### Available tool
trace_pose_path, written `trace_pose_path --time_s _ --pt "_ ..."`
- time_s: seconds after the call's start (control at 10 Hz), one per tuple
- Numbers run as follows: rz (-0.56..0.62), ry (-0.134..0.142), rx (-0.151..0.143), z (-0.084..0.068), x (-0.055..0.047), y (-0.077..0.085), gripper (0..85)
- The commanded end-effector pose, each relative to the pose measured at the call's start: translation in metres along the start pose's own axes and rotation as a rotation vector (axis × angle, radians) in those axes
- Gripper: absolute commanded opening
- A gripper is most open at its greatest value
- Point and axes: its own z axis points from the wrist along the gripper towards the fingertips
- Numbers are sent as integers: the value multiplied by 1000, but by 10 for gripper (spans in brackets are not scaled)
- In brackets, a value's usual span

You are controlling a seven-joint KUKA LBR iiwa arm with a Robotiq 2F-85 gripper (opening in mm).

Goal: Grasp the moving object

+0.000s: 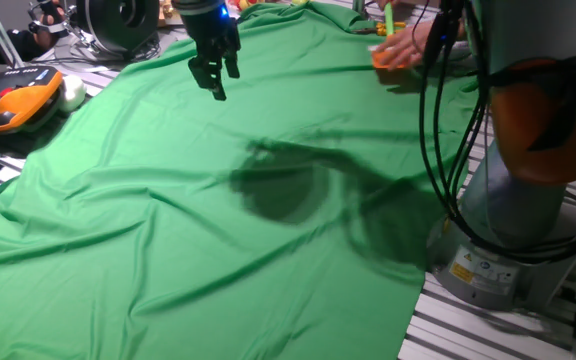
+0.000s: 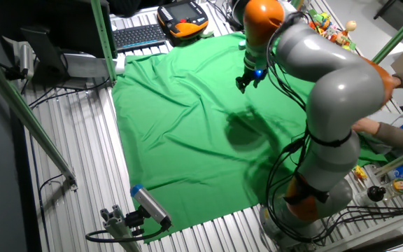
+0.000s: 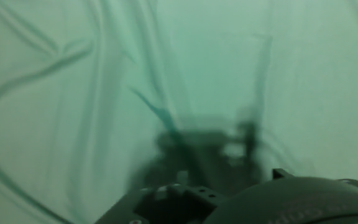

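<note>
My gripper (image 1: 216,80) (image 2: 246,82) hangs above the far part of the green cloth (image 1: 168,230) (image 2: 187,119), fingers pointing down and apart, with nothing between them. The moving object shows in one view. At the cloth's far right edge a person's hand (image 1: 408,45) rests on an orange scoop (image 1: 383,60) with a green handle (image 1: 389,17), well to the right of my gripper. The hand view holds only wrinkled cloth (image 3: 166,74), a shadow of the hand and dark housing along the bottom; no fingertips appear there.
An orange and grey pendant (image 1: 18,100) (image 2: 184,17) and a keyboard (image 2: 138,35) lie beyond the cloth's edge. The arm's base (image 1: 508,230) and cables (image 1: 438,120) stand at the right. Small toys (image 2: 327,28) sit at the far corner. A person's forearm (image 2: 376,127) reaches in.
</note>
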Motion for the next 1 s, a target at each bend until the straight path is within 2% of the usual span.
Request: trace_pose_path --time_s 0.0,0.4,0.7,0.8,0.9 --pt "-158 93 30 0 0 0 0" --pt "-159 91 29 0 0 0 0" --pt "-113 75 25 0 0 -1 0" --pt "-96 -7 8 0 0 -1 0" --pt "-76 -44 21 0 0 -1 0"
